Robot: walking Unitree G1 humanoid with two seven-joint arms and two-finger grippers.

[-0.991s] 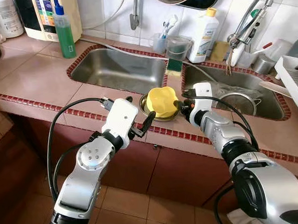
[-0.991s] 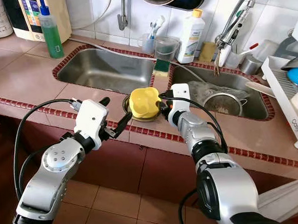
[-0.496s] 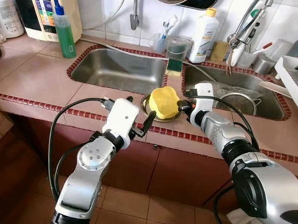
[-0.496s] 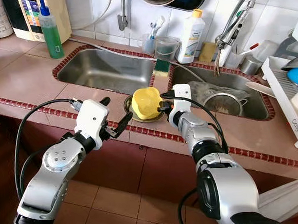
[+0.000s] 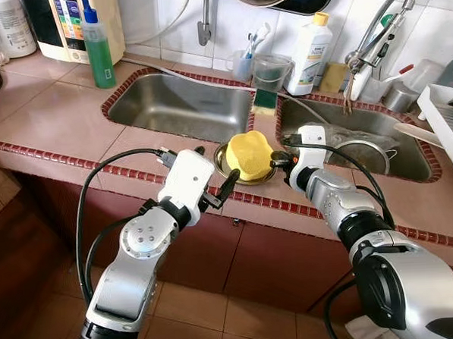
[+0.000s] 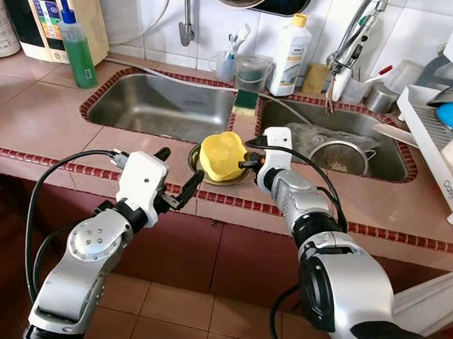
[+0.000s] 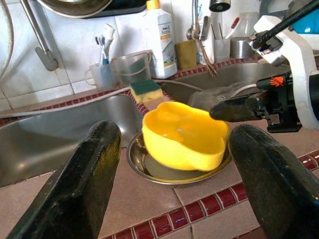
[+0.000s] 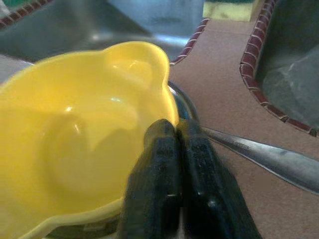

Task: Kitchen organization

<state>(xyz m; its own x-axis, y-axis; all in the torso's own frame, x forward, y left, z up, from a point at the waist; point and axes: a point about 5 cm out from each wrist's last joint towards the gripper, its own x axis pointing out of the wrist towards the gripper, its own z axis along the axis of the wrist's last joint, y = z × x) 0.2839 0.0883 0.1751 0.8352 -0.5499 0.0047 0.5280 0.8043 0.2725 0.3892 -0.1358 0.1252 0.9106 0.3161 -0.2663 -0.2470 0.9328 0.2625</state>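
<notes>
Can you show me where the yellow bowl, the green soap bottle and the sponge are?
yellow bowl [image 5: 247, 155], left eye view, its upturned side.
green soap bottle [image 5: 97, 53], left eye view, its body.
sponge [image 7: 145, 89], left wrist view, its green top.

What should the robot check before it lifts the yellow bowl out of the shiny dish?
1. Right gripper pinched on the rim of the yellow bowl: ok, the fingers are shut on its edge.
2. Bowl level: not ok, it sits tilted in the metal dish.
3. Left gripper out of the way: ok, open and short of the bowl, at the counter edge.
4. Bowl empty: ok, the wrist views show nothing inside.
5. Spoon lying on the counter beside the dish: cannot tell if it touches the dish.
6. Somewhere to put the bowl: ok, the left sink looks empty.
</notes>
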